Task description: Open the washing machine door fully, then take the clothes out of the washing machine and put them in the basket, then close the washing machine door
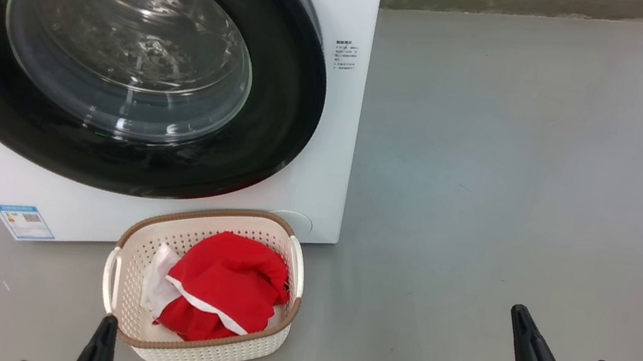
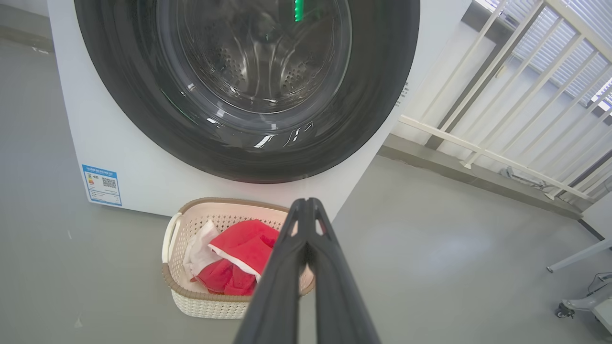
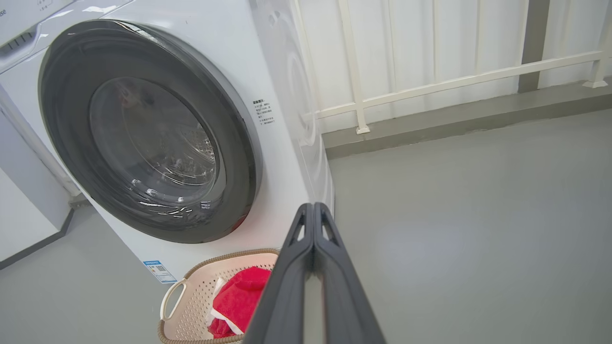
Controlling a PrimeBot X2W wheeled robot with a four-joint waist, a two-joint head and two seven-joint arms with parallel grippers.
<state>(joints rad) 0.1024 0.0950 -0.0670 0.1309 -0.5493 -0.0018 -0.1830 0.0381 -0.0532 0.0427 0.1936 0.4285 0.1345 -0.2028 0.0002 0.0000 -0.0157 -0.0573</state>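
The washer bears a blue label with a QR code and a black-print sticker; both are too small to read. Left gripper and right gripper: jaws together, holding nothing. The door looks shut. The red clothes lie in the basket on the floor, just before the washer.

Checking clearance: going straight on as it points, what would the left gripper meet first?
The left gripper likely meets the washing machine's round black door, above the basket; depth unclear.
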